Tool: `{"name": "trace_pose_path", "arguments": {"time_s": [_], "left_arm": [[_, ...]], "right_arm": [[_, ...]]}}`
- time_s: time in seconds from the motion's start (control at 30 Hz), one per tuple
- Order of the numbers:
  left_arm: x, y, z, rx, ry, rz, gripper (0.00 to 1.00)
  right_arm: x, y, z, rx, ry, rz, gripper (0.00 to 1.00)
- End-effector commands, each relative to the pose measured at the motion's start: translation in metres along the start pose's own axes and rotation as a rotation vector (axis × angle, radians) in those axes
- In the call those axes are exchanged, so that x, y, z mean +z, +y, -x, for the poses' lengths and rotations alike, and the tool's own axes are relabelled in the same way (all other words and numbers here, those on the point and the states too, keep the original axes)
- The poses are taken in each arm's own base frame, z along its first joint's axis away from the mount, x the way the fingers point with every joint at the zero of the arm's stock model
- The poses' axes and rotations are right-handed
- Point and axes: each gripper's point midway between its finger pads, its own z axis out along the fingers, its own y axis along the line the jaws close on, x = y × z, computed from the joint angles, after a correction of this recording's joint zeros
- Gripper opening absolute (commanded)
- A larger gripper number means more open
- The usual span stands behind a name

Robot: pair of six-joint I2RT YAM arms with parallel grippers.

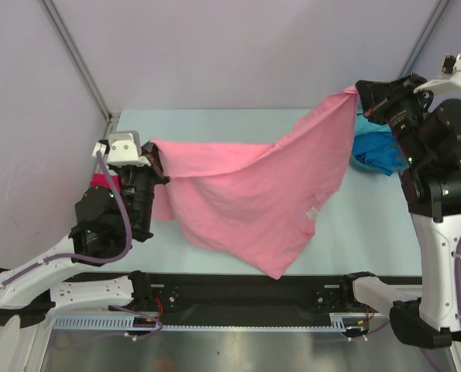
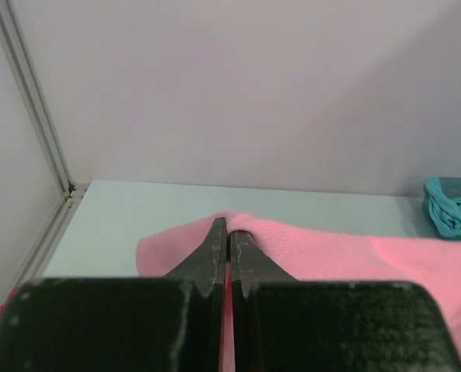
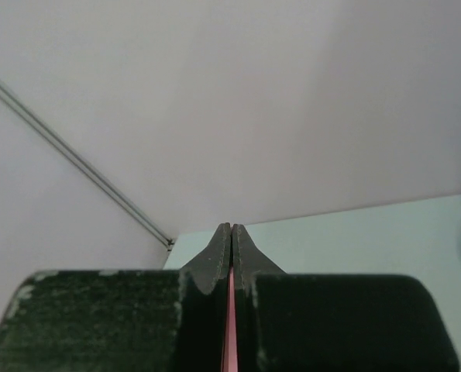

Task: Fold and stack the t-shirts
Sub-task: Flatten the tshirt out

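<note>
The light pink t-shirt (image 1: 253, 198) hangs stretched in the air between both grippers, its white neck tag (image 1: 312, 212) near the lower right and its lowest point over the table's near edge. My left gripper (image 1: 157, 163) is shut on the shirt's left edge; the left wrist view shows pink cloth (image 2: 346, 252) pinched between the fingertips. My right gripper (image 1: 362, 97) is shut on the shirt's upper right corner, held higher; a pink strip (image 3: 230, 333) shows between its fingers. A crimson-magenta shirt (image 1: 104, 181) lies under the left arm. Blue and turquoise shirts (image 1: 376, 147) lie bunched at the right.
The pale table (image 1: 215, 120) is walled at the back and left, with a metal frame post (image 1: 75, 58) in the far left corner. The arm bases and a black rail (image 1: 245, 294) run along the near edge.
</note>
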Motion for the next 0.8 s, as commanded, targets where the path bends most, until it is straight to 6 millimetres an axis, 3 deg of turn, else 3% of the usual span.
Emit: {"name": "trace_pose_path", "arguments": {"time_s": [0.0, 0.17, 0.27, 0.3, 0.4, 0.43, 0.53, 0.57, 0.77], "left_arm": [[0.002, -0.001, 0.043, -0.102, -0.077, -0.04, 0.0], [-0.003, -0.019, 0.066, -0.141, -0.132, -0.193, 0.0], [-0.008, -0.017, 0.073, -0.153, -0.151, -0.228, 0.0], [-0.009, -0.016, 0.074, -0.154, -0.154, -0.234, 0.0], [-0.014, -0.009, 0.083, -0.18, -0.18, -0.258, 0.0], [-0.016, -0.005, 0.087, -0.191, -0.191, -0.263, 0.0], [-0.019, 0.0, 0.092, -0.216, -0.208, -0.272, 0.0], [-0.021, 0.001, 0.092, -0.22, -0.212, -0.275, 0.0], [-0.025, 0.003, 0.09, -0.256, -0.215, -0.298, 0.0]], "right_arm": [[-0.028, 0.052, 0.083, -0.027, -0.221, 0.13, 0.0], [-0.057, 0.096, 0.123, -0.076, -0.321, 0.286, 0.0], [-0.078, 0.113, 0.142, -0.099, -0.372, 0.339, 0.0], [-0.093, 0.123, 0.156, -0.108, -0.413, 0.359, 0.0], [-0.104, 0.132, 0.161, -0.127, -0.427, 0.397, 0.0], [-0.119, 0.139, 0.167, -0.133, -0.463, 0.425, 0.0], [-0.123, 0.135, 0.16, -0.13, -0.472, 0.431, 0.0], [-0.136, 0.137, 0.162, -0.132, -0.492, 0.444, 0.0], [-0.14, 0.127, 0.155, -0.125, -0.453, 0.383, 0.0]]}}
